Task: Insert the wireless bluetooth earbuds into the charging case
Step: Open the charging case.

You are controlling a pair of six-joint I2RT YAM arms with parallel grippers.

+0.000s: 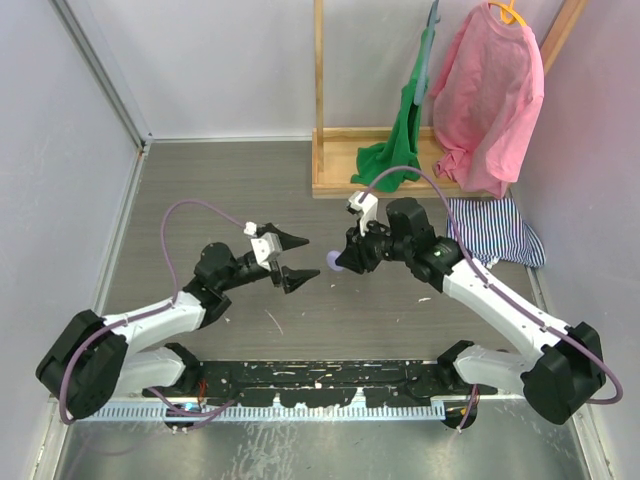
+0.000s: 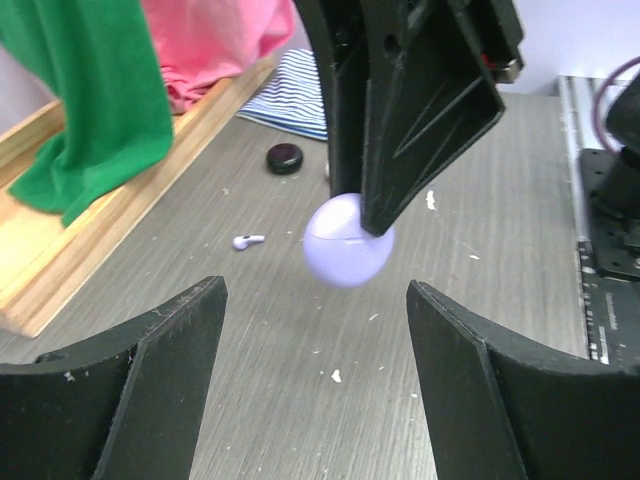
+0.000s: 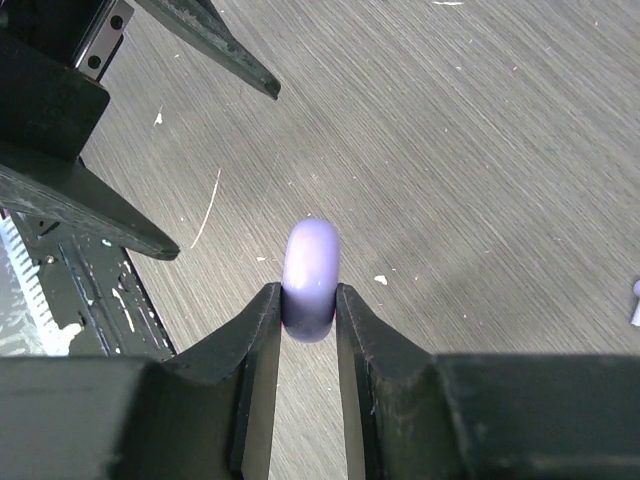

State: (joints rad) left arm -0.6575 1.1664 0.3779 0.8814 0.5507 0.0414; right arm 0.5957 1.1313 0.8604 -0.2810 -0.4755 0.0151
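Note:
My right gripper (image 3: 308, 291) is shut on a closed lilac round charging case (image 3: 311, 270), pinching it on edge by its flat sides above the table. From above, the case (image 1: 335, 262) sits at the right gripper's tips (image 1: 347, 260). My left gripper (image 1: 290, 258) is open and empty, pointing at the case from the left, a short gap away. In the left wrist view the case (image 2: 347, 245) hangs between my open left gripper's (image 2: 315, 300) fingers, farther off. One small lilac earbud (image 2: 247, 240) lies on the table beyond it; it also shows at the right wrist view's edge (image 3: 636, 300).
A black round puck case (image 2: 285, 158) lies on the table past the earbud. A wooden rack (image 1: 345, 180) at the back holds a green cloth (image 1: 395, 150) and a pink shirt (image 1: 490, 90). A striped cloth (image 1: 495, 230) lies to the right. A black rail (image 1: 320, 385) runs along the near edge.

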